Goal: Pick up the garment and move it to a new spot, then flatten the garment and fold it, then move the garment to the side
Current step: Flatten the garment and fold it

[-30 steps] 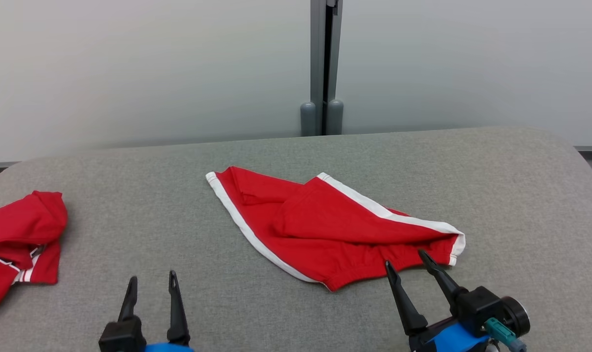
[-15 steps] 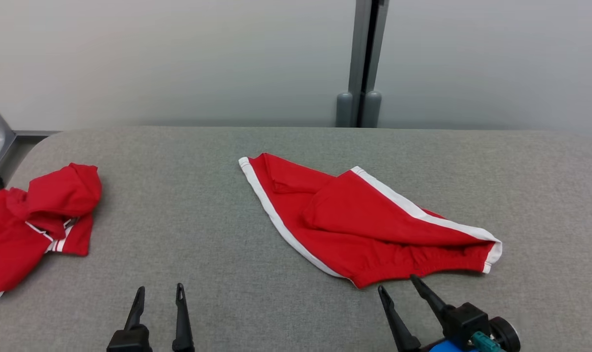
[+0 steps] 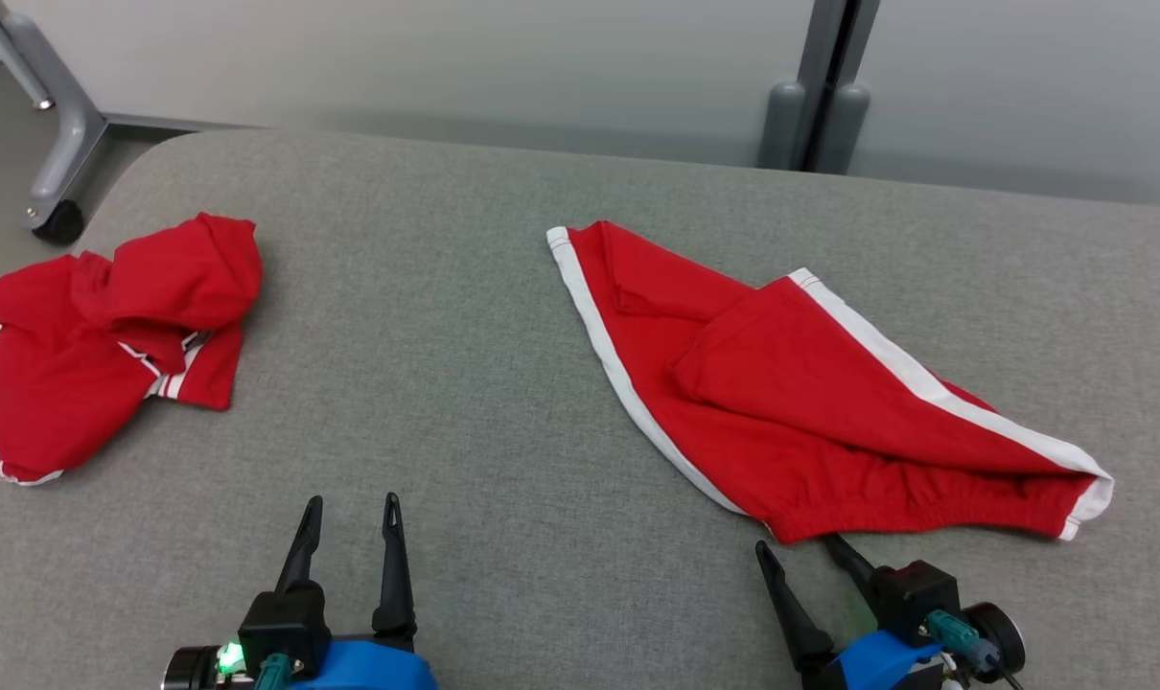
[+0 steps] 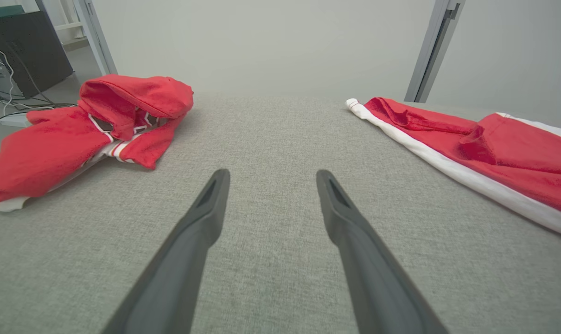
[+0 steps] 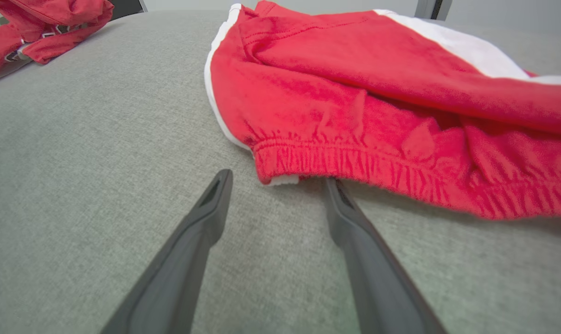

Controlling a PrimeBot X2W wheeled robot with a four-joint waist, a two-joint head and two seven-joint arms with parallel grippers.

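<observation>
Camera turned, shorts diagonal, waistband near right gripper, left gripper, both spread empty

Soft, even light is falling from overhead, leaving only faint shadow under the red shorts; both wrist views are stretching toward their edges

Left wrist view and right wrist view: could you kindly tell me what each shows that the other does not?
Left wrist view, not the right: the open left claw over bare grey table, plus cables on the floor. Right wrist view, not the left: the open right claw, one fingertip at the elastic waistband of the red shorts. Both share the table, the red shorts and the red hoodie.
</observation>
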